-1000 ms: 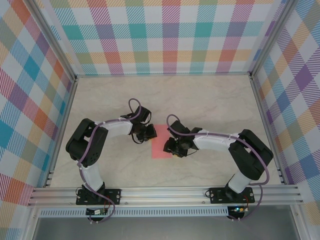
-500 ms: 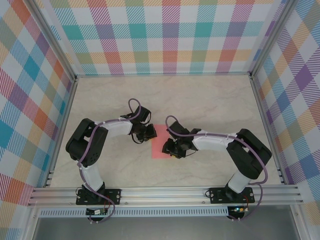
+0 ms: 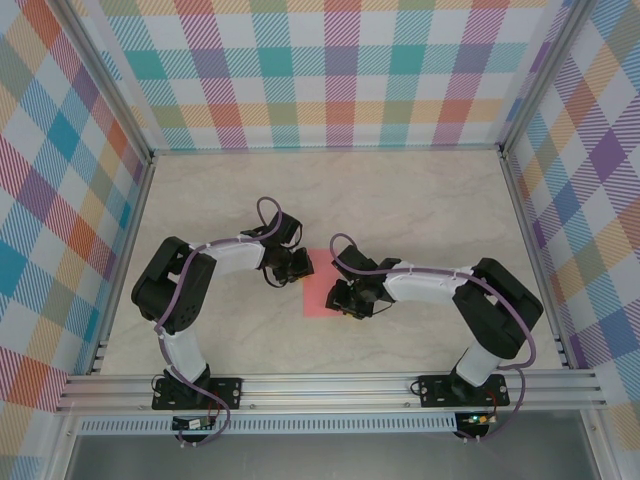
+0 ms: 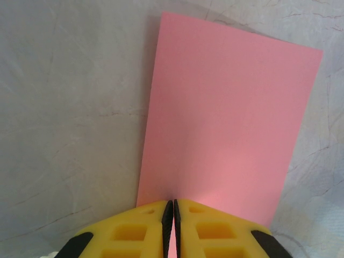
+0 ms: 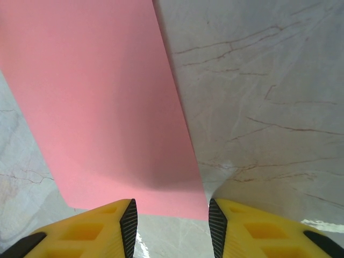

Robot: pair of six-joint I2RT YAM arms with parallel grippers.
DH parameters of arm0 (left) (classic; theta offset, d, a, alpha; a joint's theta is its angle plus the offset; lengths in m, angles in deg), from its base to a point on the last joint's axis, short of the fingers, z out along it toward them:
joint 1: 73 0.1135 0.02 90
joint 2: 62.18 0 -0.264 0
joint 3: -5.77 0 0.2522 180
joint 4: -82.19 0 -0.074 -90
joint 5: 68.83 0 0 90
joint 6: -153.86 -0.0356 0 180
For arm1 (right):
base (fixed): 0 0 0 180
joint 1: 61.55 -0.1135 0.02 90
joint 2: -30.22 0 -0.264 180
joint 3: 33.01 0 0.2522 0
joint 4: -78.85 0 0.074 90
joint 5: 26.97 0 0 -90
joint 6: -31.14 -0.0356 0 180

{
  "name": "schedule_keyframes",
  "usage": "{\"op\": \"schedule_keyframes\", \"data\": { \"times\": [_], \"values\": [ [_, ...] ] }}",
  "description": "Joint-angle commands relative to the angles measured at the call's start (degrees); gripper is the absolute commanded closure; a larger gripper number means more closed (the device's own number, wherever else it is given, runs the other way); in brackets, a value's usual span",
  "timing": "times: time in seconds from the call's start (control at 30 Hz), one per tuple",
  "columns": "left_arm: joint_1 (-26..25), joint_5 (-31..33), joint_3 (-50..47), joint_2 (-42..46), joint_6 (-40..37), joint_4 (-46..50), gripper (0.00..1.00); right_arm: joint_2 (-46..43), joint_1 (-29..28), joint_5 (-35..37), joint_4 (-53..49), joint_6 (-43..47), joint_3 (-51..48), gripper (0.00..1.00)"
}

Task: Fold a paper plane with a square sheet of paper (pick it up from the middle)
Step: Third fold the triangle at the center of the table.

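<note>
Your left claw is closed tight, with its tips at the left long edge of the pink paper. You cannot tell whether it pinches that edge. Your right claw stands part open, one jaw on either side of a corner of the paper. The paper lies flat on the table between both claws. It is a rectangle whose long axis runs straight away from each, and both arms look equally near.

Left gripper, jaws pressed together, sits at the pink paper edge; right gripper, jaws apart, hangs over one paper corner.
</note>
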Motion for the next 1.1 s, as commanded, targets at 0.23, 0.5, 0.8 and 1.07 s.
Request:
{"op": "schedule_keyframes", "data": {
  "times": [0.23,0.5,0.8,1.07],
  "values": [
    [0.05,0.11,-2.25,-2.23,0.03,2.78,0.86,3.56,-0.39,-3.08,5.68,-1.15,-0.26,0.62],
    [0.05,-0.41,-2.87,-2.21,0.44,2.14,0.86,4.33,-0.37,-3.49,7.02,-0.09,2.61,0.66],
    [0.04,-0.59,-3.08,-1.99,0.45,2.07,0.86,5.98,-0.32,-3.67,6.66,0.7,5.41,0.62],
    [0.09,-0.41,-3.22,-1.69,0.36,2.28,0.86,4.29,1.4,-2.97,8.73,2.54,5.59,0.56]
  ]
}}
